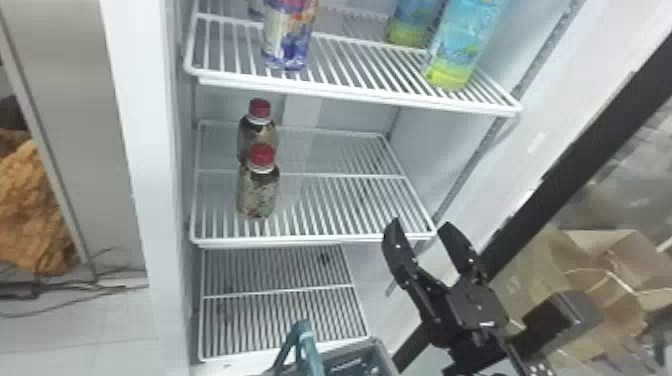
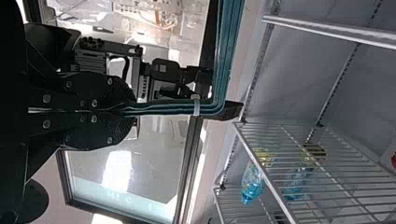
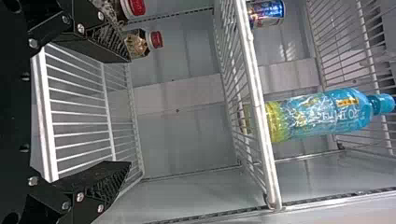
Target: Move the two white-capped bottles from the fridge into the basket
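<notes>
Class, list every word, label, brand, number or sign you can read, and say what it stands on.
No text reads clearly enough to quote.
Nearer blue bottle: label print, unreadable.
Patterned container on the upper shelf: unreadable.
Basket: pale marks, too small.
Right gripper: pale tag, too small.
Glass panel: faint marks, unreadable.

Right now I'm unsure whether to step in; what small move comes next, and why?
I'd probably ease the right gripper back from the middle shelf: it is open and empty, and both bottles there have red caps, not the white the task wants.
</notes>
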You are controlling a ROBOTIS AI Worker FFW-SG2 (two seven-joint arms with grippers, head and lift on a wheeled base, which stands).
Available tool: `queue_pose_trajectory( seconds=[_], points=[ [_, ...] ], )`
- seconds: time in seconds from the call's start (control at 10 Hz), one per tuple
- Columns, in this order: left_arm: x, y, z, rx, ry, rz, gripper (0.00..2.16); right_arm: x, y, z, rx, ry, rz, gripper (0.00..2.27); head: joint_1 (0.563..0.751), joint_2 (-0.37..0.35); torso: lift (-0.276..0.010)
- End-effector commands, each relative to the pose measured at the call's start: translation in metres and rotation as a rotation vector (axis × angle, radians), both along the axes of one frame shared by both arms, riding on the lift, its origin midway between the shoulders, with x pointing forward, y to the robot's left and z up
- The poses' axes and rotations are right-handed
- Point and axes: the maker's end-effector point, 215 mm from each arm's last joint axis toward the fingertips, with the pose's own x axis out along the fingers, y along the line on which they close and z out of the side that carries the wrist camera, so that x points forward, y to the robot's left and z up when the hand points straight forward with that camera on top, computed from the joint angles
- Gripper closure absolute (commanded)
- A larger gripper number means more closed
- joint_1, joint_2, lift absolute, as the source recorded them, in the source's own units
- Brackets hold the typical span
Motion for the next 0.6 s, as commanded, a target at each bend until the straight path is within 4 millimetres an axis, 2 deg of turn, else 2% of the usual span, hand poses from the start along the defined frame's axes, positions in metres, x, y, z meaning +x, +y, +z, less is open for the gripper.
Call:
queue_pose_trajectory(
  seconds=[0.0, 0.5],
  points=[
    [-0.0002, 0.0003, 0.0001, 0.000, 0.000, -0.001, 1.12, 0.0006, 0.0003, 0.0019, 0.000, -0.008, 0.000, 0.29, 0.695, -0.350, -0.260],
    [0.0008, 0.0015, -0.0005, -0.001, 0.004, 0.006, 1.12, -0.0002, 0.0015, 0.0039, -0.002, -0.017, 0.002, 0.29, 0.695, -0.350, -0.260]
  ],
)
